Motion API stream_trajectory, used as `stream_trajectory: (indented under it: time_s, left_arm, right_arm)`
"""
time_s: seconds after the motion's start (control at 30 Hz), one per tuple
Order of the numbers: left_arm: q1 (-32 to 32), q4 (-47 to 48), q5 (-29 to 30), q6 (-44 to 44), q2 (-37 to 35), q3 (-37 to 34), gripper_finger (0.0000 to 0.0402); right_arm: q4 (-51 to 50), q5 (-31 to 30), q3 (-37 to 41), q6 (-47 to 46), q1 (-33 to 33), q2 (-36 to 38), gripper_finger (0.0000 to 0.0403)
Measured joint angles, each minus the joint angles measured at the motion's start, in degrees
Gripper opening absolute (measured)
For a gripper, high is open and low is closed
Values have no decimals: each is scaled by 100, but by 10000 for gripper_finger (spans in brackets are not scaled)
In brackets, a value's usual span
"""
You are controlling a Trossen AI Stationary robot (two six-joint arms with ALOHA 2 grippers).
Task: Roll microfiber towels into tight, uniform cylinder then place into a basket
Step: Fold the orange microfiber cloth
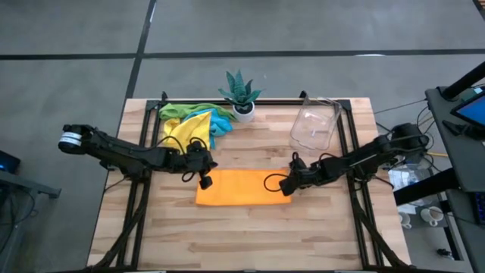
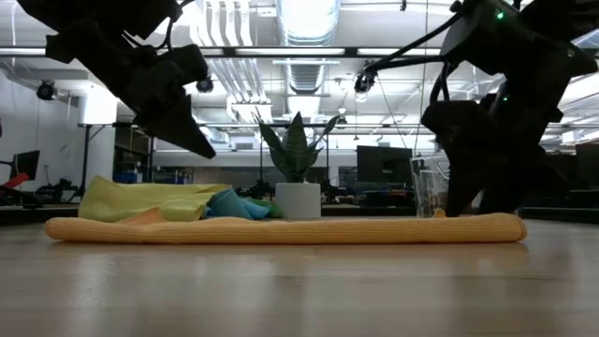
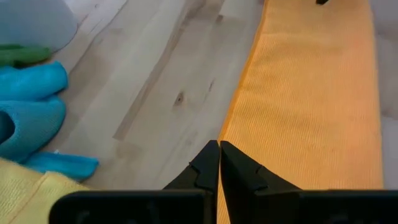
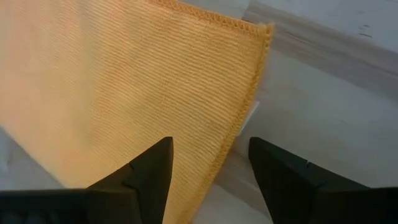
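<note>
An orange towel (image 1: 242, 187) lies flat on the table's middle as a long strip; the low view shows it as a low band (image 2: 281, 229). My left gripper (image 1: 204, 180) hangs shut a little above its left end (image 3: 219, 149), touching nothing. My right gripper (image 1: 288, 186) is open at the strip's right end, pointing steeply down, with the hemmed edge (image 4: 249, 81) between its fingers (image 4: 211, 155). Yellow, green and blue towels (image 1: 193, 121) lie heaped at the far left. The clear basket (image 1: 314, 125) stands at the far right. My right gripper stands open, from above, over the orange towel's right end (image 4: 205, 106), one finger over the cloth and one over the bare wood. The low view shows the fingers (image 2: 459, 201) down at towel level. Whether they touch the cloth I cannot tell.
A green spiky plant in a white pot (image 1: 241, 95) stands at the far middle, between the towel heap and the basket. Black frame rails (image 1: 345, 144) run along the table's sides. Bare wood (image 1: 242, 235) stretches near the front edge.
</note>
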State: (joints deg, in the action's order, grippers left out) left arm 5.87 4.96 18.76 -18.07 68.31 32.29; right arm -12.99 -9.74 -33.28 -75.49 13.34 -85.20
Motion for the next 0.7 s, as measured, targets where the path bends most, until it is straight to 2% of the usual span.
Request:
stream_trajectory:
  time_s: [0.23, 0.4, 0.57, 0.7]
  left_arm:
    - [1, -92, 2, 99, 0, -2, 0]
    - [2, -97, 2, 195, 0, -4, 0]
    - [2, -104, 2, 197, 0, -7, 0]
    - [2, -158, 2, 197, 0, -7, 0]
  right_arm:
    - [80, 50, -325, 99, -2, -226, 208]
    - [-79, 56, -390, 140, -2, -328, 191]
    - [-126, 42, -373, 398, 0, -359, 159]
    - [-346, -72, -371, 623, 2, -280, 110]
